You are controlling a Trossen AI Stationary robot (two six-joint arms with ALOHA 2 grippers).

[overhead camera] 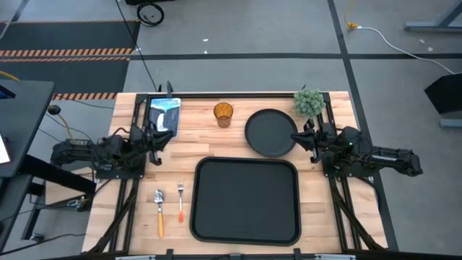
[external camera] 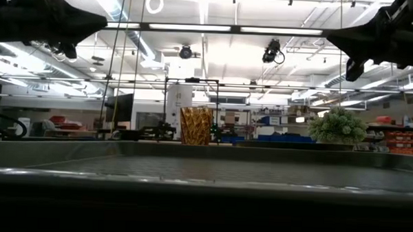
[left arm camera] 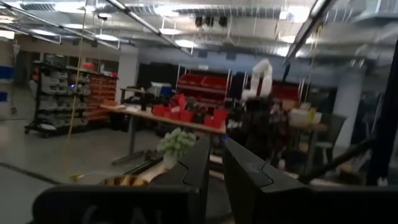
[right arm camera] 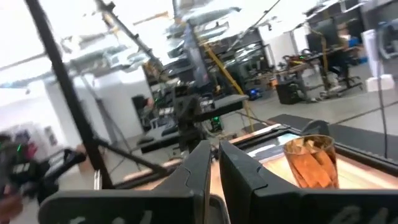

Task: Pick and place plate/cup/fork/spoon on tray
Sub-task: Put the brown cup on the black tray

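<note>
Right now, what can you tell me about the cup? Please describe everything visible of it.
The cup is a small translucent amber-orange tumbler with a faceted, patterned wall, looking like plastic or glass. It stands upright on the wooden table, near the far edge, left of the round black plate and beyond the tray. It looks empty. Nothing touches it; both claws are away from it.

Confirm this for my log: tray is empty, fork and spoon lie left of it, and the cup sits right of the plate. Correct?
Not quite. The high view shows the cup to the left of the plate, not right. The rest holds: the tray is empty, with the fork and spoon lying left of it.
</note>
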